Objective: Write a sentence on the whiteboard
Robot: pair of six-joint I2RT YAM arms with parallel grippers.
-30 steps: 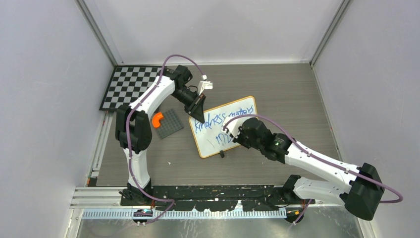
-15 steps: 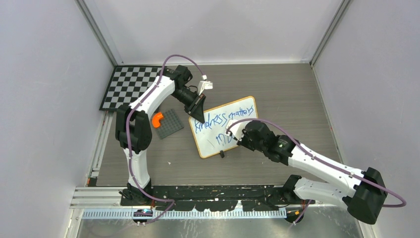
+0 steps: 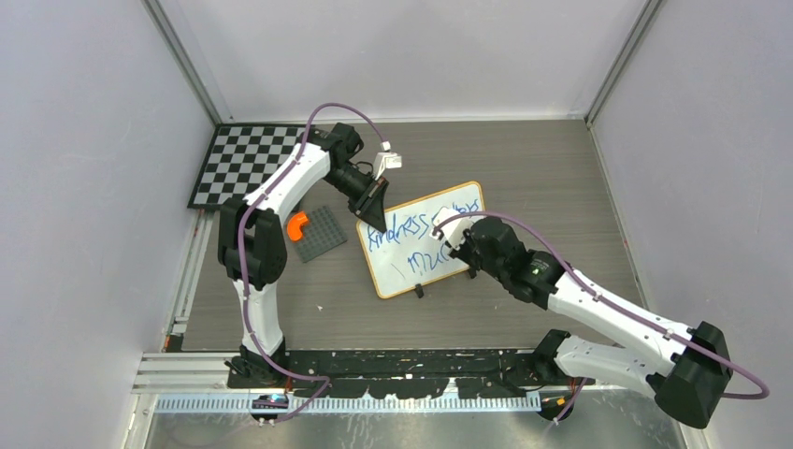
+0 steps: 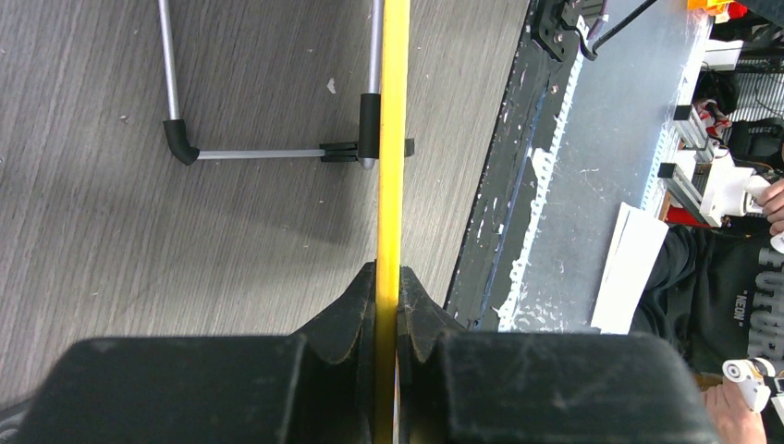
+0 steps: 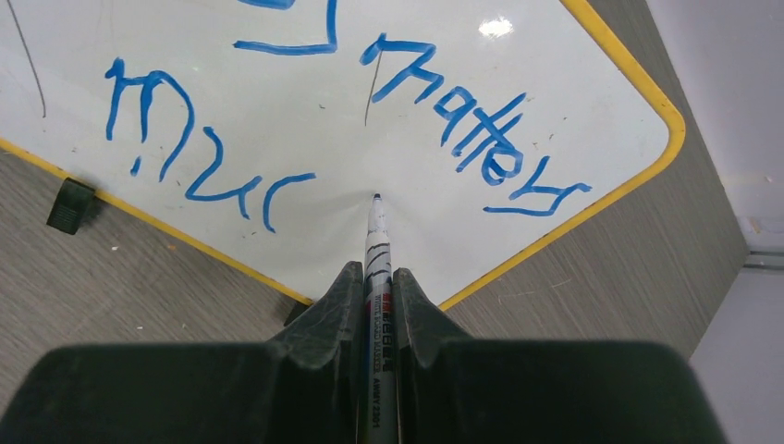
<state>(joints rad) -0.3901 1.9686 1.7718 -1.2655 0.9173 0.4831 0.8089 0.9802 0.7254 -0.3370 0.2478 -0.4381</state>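
The whiteboard [image 3: 400, 269] stands tilted at mid-table, its frame yellow-orange. My left gripper [image 3: 375, 221] is shut on the board's upper-left frame edge [image 4: 394, 139], which runs straight between the closed fingers [image 4: 351, 319]. The sentence [image 3: 423, 224] is blue handwriting: a top line ending in "matters" [image 5: 471, 139] and a second line reading "muc" [image 5: 194, 148]. My right gripper [image 5: 375, 277] is shut on a white marker [image 5: 375, 236]. The marker's tip rests on the board just right of the "c". In the top view the right gripper [image 3: 457, 245] hovers over the board's lower right.
A black-and-white checkerboard [image 3: 243, 164] lies at the back left. A grey studded plate [image 3: 324, 234] with an orange piece [image 3: 297, 224] sits left of the whiteboard. The board's wire stand [image 4: 259, 154] and a black foot [image 5: 69, 205] rest on the table.
My right gripper has moved rightward along the second line with the marker, and the blue letters there have grown from "m" to "muc". The left arm has not moved.
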